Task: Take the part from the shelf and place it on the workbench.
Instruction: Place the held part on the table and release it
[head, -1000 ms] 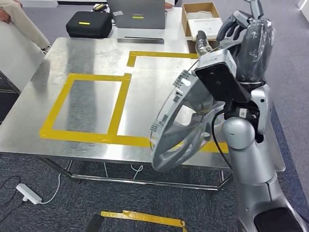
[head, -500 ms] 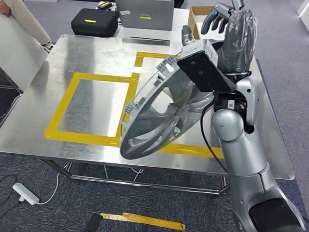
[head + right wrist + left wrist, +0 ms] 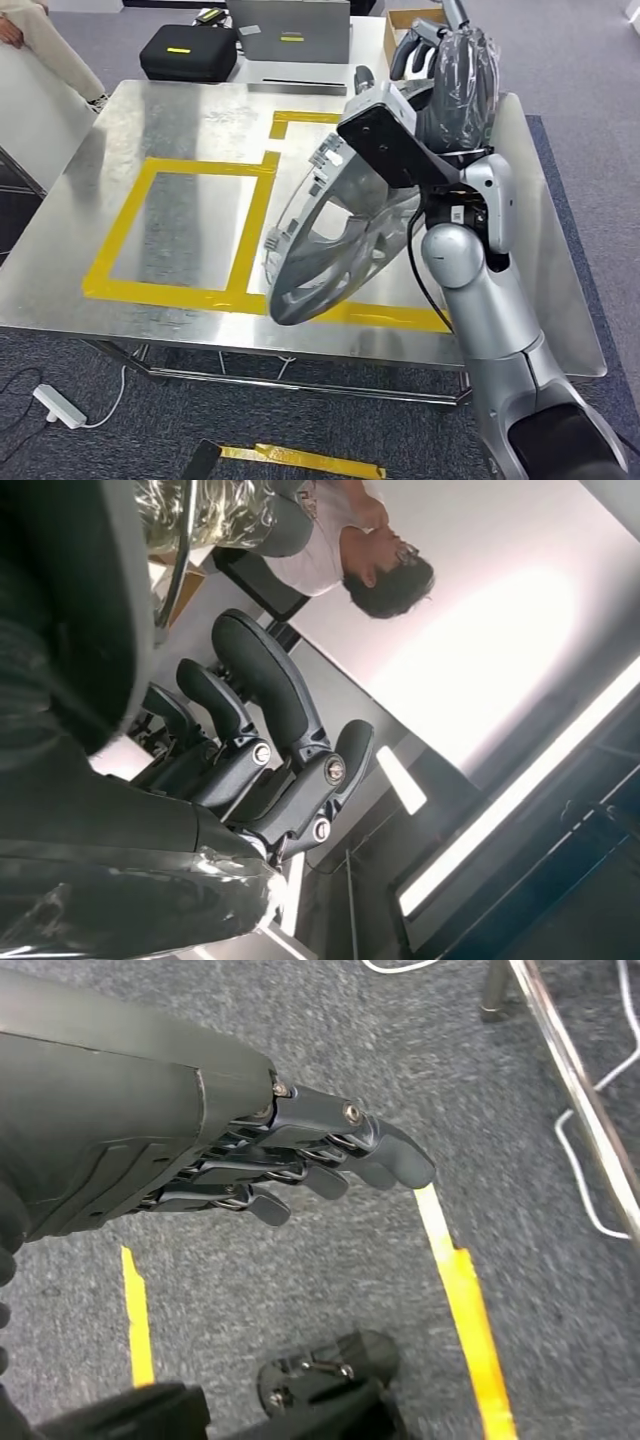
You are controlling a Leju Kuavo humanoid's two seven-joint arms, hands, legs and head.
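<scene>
The right robot hand (image 3: 441,60) grips the part (image 3: 340,240), a round grey wheel cover, tilted in the air over the near right of the surface (image 3: 189,110), its low edge above the yellow tape (image 3: 181,290). This looks like the carry-and-place step (shelf work done). Next: lower it flat, then release. The left robot hand (image 3: 317,1165) hangs near the floor, fingers straight, holding nothing.

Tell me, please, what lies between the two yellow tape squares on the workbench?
In the head view, one shared yellow tape strip on the workbench divides them.
</scene>
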